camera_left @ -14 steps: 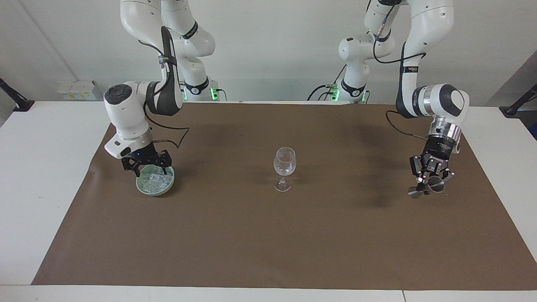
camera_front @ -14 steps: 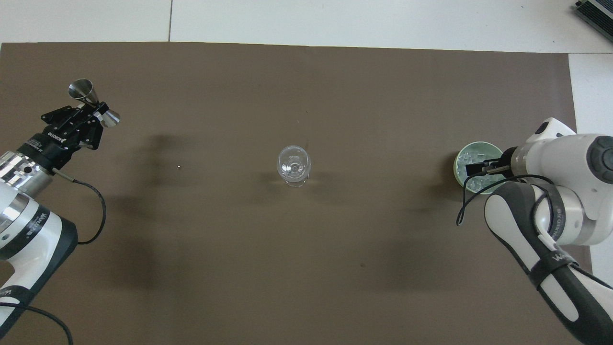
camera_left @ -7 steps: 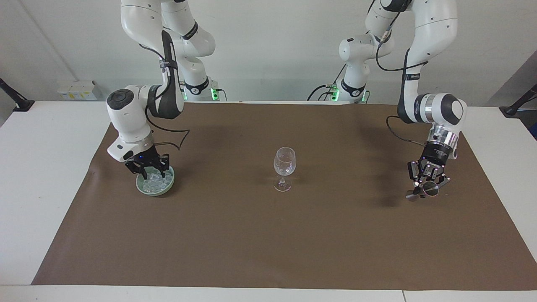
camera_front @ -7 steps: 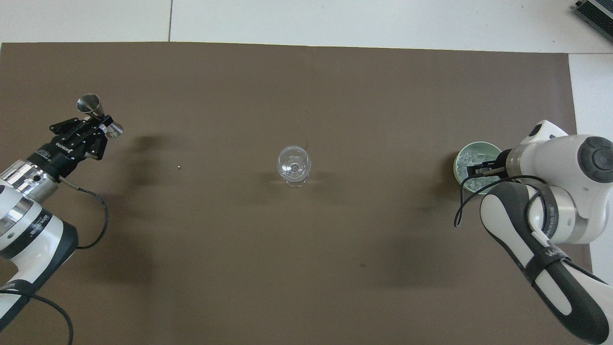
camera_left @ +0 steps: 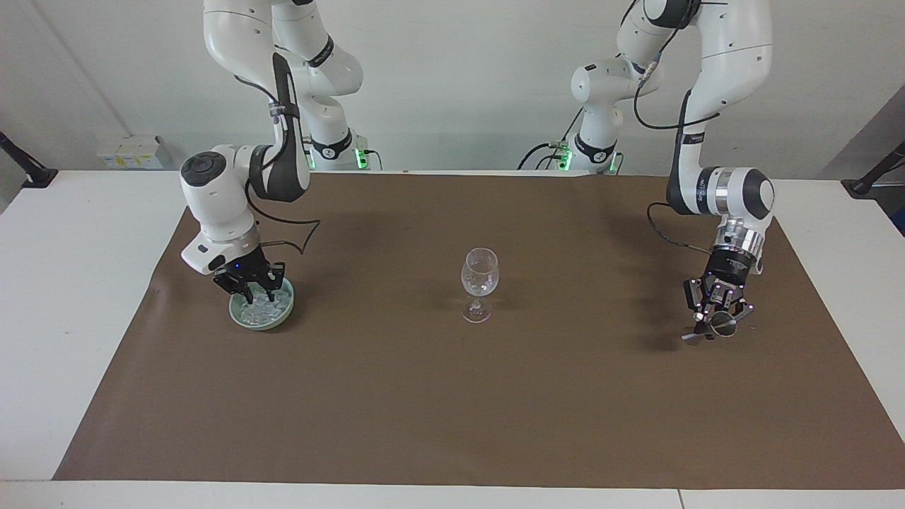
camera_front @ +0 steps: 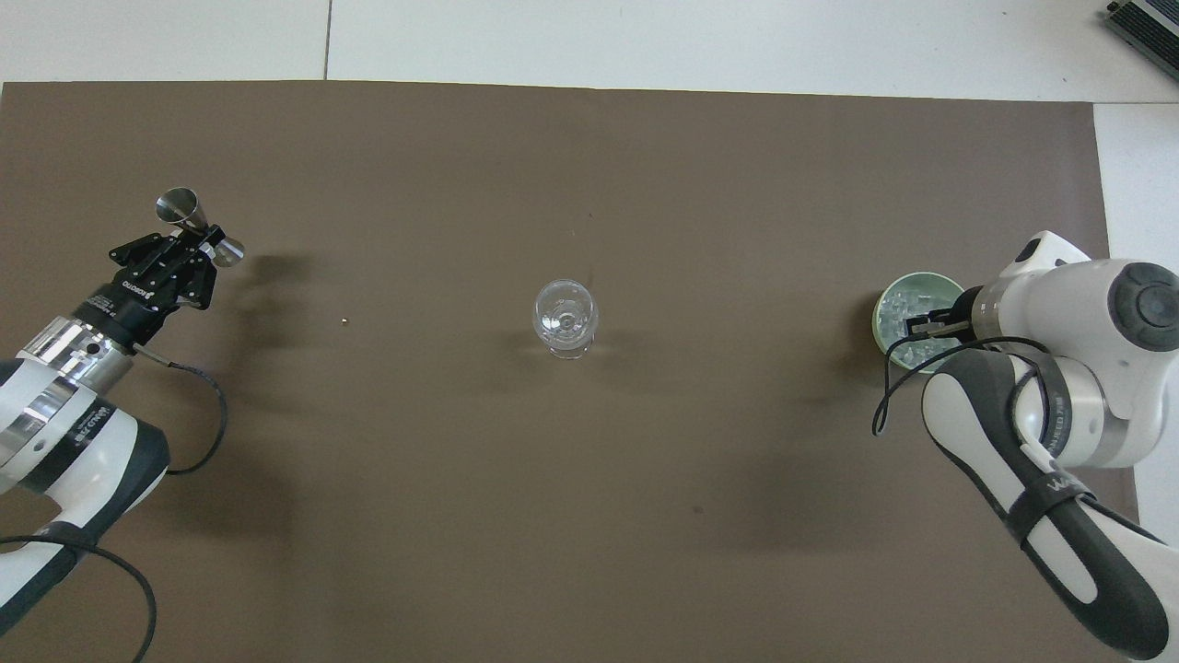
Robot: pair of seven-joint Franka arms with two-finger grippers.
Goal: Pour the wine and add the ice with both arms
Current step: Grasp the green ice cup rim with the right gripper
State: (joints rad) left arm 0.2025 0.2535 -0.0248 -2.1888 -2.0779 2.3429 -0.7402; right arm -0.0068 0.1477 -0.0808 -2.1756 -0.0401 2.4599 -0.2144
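Low in the left-centre of the facing view, a pale green bowl (camera_left: 284,317) stands on the brown mat (camera_left: 452,410), toward the right arm's end of the table (camera_left: 71,283). It holds the ice (camera_left: 267,308), a heap of small clear cubes. The right arm bends down from the upper left of that view, and the right gripper (camera_left: 249,288) is sunk to its tips in the ice at the edge of the bowl nearer the robots. Whether its claw is spread or closed on a cube cannot be told from either view. In the overhead view the same bowl (camera_front: 880,318) sits at the right-centre of the frame. There the right gripper (camera_front: 916,330) pokes in over the ice (camera_front: 898,307) from under the white wrist. A clear stemmed glass (camera_left: 479,279) stands upright at the middle of the mat, well apart from the bowl, and looks empty. It also sits at the centre of the overhead view (camera_front: 565,318). At the right-centre of the facing view the left gripper (camera_left: 713,322) hangs over bare mat with its claw pinched on the waist of a steel jigger (camera_left: 721,324). The jigger is tipped onto its side, clear of the mat, with its shadow cast beside it. In the overhead view the left gripper (camera_front: 192,247) is at the left-centre of the frame, and the jigger (camera_front: 180,207) has its wider cone pointing toward the top edge.
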